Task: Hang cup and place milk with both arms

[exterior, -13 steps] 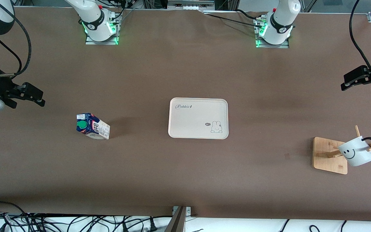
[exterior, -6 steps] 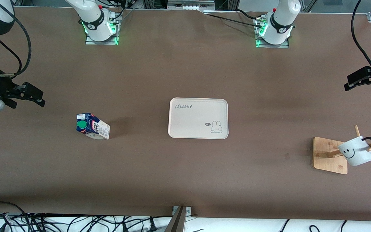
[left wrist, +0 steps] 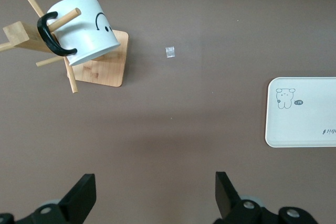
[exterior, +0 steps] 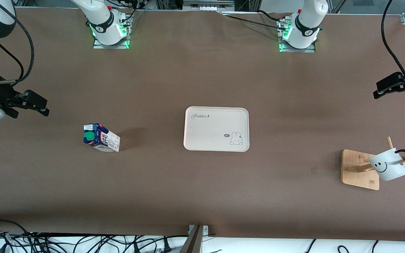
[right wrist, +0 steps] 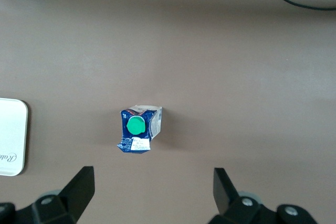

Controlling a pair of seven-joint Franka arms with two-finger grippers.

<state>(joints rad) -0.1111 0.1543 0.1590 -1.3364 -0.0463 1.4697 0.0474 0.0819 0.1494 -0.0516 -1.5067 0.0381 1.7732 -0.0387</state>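
Note:
The white cup (exterior: 389, 165) with a smiley face hangs by its black handle on a peg of the wooden rack (exterior: 360, 169) at the left arm's end of the table; it also shows in the left wrist view (left wrist: 84, 30). The milk carton (exterior: 100, 137) with a green cap stands upright on the table toward the right arm's end, and shows in the right wrist view (right wrist: 139, 129). My left gripper (exterior: 387, 85) is open and empty, up over the table's end, farther from the front camera than the rack. My right gripper (exterior: 35, 104) is open and empty, up over the table beside the carton.
A white tray (exterior: 216, 128) with a rabbit drawing lies at the table's middle, with nothing on it. A small scrap (left wrist: 169, 52) lies on the table near the rack. Cables hang along the table's near edge.
My left gripper shifted slightly outward toward the table's end and then back. The right gripper, cup and carton have not moved.

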